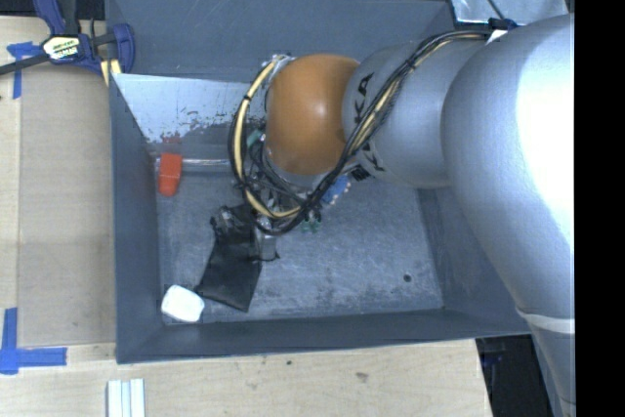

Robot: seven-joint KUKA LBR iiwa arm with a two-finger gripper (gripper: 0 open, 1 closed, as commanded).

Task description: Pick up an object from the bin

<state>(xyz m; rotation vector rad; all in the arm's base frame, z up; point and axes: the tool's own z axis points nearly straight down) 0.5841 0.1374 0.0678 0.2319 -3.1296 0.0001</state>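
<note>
Grey metal bin [293,15], centre of frame. Arm [469,112] enters from the right and reaches down toward the floor left of centre. The wrist carries one rounded orange cover [308,112], with cables [241,127] looped around its left side.

Loose things counted on the floor: three.
- One black flat piece [231,280], roughly oblong, lying tilted in the lower left of the bin.
- One white lump [183,304], small and rounded, in the lower-left corner. It sits just beside the lower end of the black piece, touching it or nearly so.
- One orange piece [170,173], small and blocky, at the left near the back wall. A clear tube-like part runs right from it toward the wrist.

Gripper [240,225]: dark, below the orange cover, directly at the upper end of the black flat piece. Cannot tell whether it is open or closed, nor whether the piece is gripped, because wrist and cables hide the detail. The orange piece is near, up and to the left, and the white lump is farther off, down and to the left.
</note>
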